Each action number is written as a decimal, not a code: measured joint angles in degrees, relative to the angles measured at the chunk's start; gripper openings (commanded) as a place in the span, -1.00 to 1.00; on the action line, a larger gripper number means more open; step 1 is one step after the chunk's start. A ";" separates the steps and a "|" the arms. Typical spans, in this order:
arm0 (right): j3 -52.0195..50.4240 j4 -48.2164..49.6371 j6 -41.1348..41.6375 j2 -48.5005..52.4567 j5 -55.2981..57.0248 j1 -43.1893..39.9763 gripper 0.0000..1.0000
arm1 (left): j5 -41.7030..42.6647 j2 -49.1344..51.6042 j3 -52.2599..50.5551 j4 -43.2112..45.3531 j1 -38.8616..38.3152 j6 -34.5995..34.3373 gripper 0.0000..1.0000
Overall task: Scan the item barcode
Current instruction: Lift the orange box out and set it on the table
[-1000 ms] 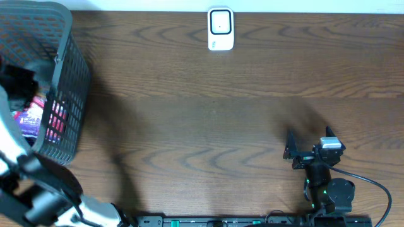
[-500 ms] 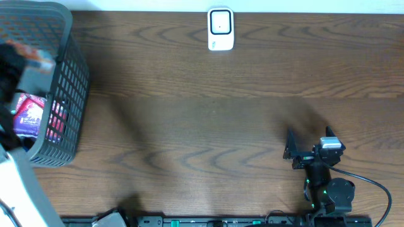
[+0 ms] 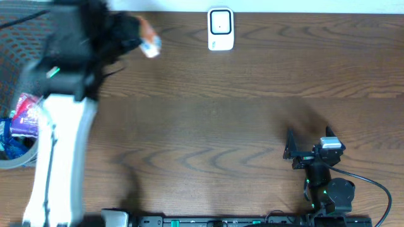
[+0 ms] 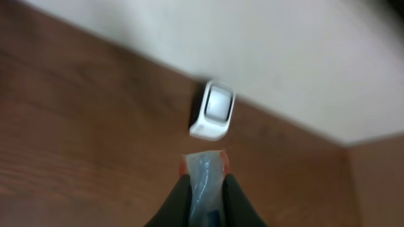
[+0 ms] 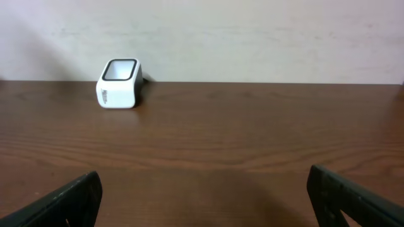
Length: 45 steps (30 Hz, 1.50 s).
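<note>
The item (image 3: 149,42), a small clear packet with orange ends, hangs above the table's back left, with my left gripper (image 3: 137,36) shut on it. In the left wrist view the packet (image 4: 204,176) stands between the black fingers (image 4: 235,203) of the left gripper (image 4: 205,197), its top pointing at the scanner (image 4: 213,111). That white scanner (image 3: 220,28) stands at the table's back edge, a short way right of the packet. My right gripper (image 3: 308,150) rests open at the front right, and the right wrist view shows the gripper (image 5: 202,202) holding nothing, with the scanner (image 5: 118,83) far ahead to the left.
A dark mesh basket (image 3: 14,161) stands at the far left, with other packets (image 3: 25,115) inside, partly covered by my left arm. The table ends at a pale wall (image 5: 252,38) right behind the scanner.
My left arm has lifted the packet out of the basket and swung it right, toward the scanner. The right arm has not moved.
</note>
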 measured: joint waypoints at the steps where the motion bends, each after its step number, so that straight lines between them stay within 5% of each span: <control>1: 0.00 0.00 0.00 0.02 0.00 0.00 0.99 | 0.00 2.47 0.00 0.63 -1.18 0.20 -0.85; 14: 0.00 0.00 0.00 0.02 0.00 0.00 0.98 | -8.85 26.62 -0.26 12.52 -14.32 12.41 -0.84; 16: 0.00 0.00 0.00 0.02 0.00 0.00 0.99 | -12.00 27.93 -0.33 13.16 -16.24 14.03 -0.69; 18: 0.00 0.00 0.00 0.00 0.00 0.00 0.99 | -14.58 28.24 -0.57 13.07 -18.01 15.45 -0.08; 19: 0.00 0.00 0.00 0.02 0.00 0.00 0.98 | -15.45 28.24 -0.61 12.92 -18.84 15.63 0.05; 29: 0.00 0.00 0.00 0.02 0.00 0.00 0.99 | -18.49 28.24 -0.61 10.32 -24.72 16.72 0.11; 41: 0.00 0.00 0.00 0.02 0.00 0.00 0.99 | -25.88 15.10 -0.70 9.07 -16.94 19.96 0.25; 44: 0.00 0.00 0.00 0.02 0.00 0.00 0.98 | -30.73 9.03 -0.68 7.04 -9.90 21.18 0.46; 45: 0.00 0.00 0.00 0.02 0.00 0.00 0.98 | -31.67 7.96 -0.66 6.32 -7.74 21.38 0.68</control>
